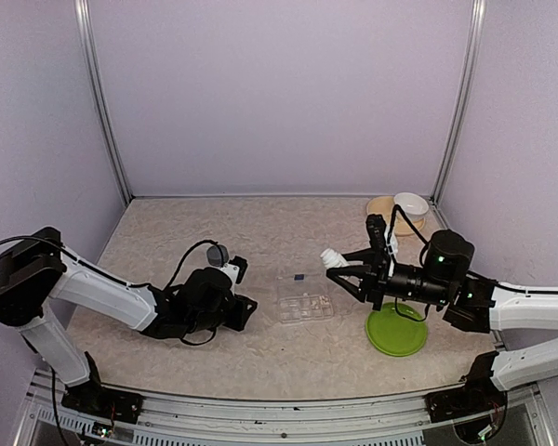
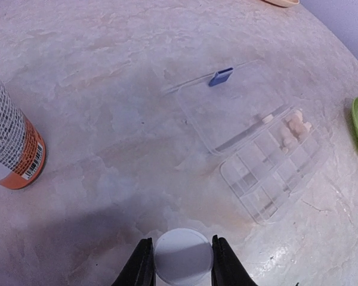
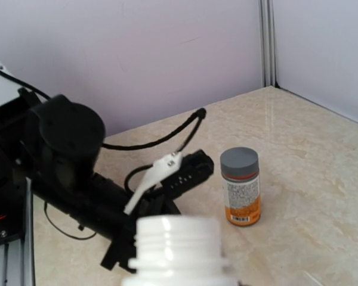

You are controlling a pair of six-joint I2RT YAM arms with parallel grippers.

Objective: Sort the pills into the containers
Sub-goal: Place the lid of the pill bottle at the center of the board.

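Amber plastic under a grey cap, the pill bottle (image 1: 218, 254) stands left of the bench's (image 1: 167, 232) middle. Just nearer the front edge, our left tool (image 2: 182, 262) pinches a round white cap (image 2: 183, 253). At mid-bench we see the clear pill organiser (image 1: 305, 302) lying open, with white pills (image 2: 292, 126) in its end compartments. Right of it, our right tool (image 1: 346, 269) grips an uncapped white bottle (image 1: 332, 256) near a green plate (image 1: 396, 330).

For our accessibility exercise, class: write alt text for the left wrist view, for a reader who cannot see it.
The left tool grips a round white cap at the bottom of the frame. Beyond it, right, a clear pill organiser lies open with white pills inside; an amber bottle stands at the left edge.
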